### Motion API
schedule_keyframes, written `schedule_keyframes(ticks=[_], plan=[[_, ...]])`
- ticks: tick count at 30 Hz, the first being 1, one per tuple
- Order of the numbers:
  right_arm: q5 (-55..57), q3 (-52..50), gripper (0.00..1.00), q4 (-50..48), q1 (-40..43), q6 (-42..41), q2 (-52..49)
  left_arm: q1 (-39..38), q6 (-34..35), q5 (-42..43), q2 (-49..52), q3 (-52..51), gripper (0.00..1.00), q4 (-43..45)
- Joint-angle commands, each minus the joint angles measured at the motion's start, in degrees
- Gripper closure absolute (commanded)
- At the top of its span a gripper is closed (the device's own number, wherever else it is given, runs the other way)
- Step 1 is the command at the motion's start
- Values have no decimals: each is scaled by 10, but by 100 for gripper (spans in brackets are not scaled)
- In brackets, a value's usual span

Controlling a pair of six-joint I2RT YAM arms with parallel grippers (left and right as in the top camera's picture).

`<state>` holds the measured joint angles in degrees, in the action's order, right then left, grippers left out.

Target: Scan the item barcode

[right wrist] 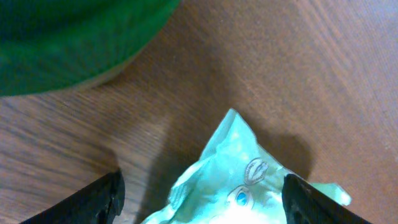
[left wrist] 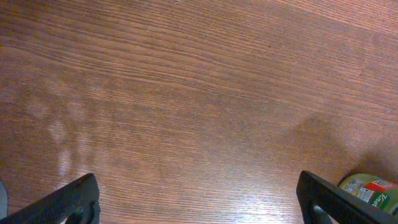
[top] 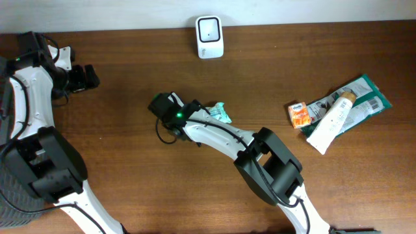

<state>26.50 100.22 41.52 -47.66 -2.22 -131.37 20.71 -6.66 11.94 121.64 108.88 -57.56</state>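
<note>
Wood-grain surface. Mint-green packet flat on it, between spread fingers of right pincer. Left pincer wide apart over bare wood. White scanner at far edge, unobstructed. Tube, orange packet, green pouch heaped well right.

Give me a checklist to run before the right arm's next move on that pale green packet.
1. Right gripper open: ok, jaws stand apart over the packet.
2. Packet gripped: not ok, it lies on the table, not pinched.
3. Barcode facing up: cannot tell, none shows on the visible face.
4. Scanner unobstructed: ok, it stands alone at the far edge.
5. Left gripper out of the way: ok, open and empty, off to the side.
</note>
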Motion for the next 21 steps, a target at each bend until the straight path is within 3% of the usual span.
schedule_keyframes(ticks=[1,4,7,16,21], plan=[[25,-12,37,3,13,3,-12,8,-1,-4,3,6,1,0],[25,-31,58,23,31,0,-12,8,-1,-4,3,6,1,0],[-7,-31,96,50,54,-6,-12,8,-1,-4,3,6,1,0],[-37,-28,96,67,72,-28,32,8,-1,-4,3,6,1,0],[-70,-6,96,98,75,-27,128,8,-1,-4,3,6,1,0]])
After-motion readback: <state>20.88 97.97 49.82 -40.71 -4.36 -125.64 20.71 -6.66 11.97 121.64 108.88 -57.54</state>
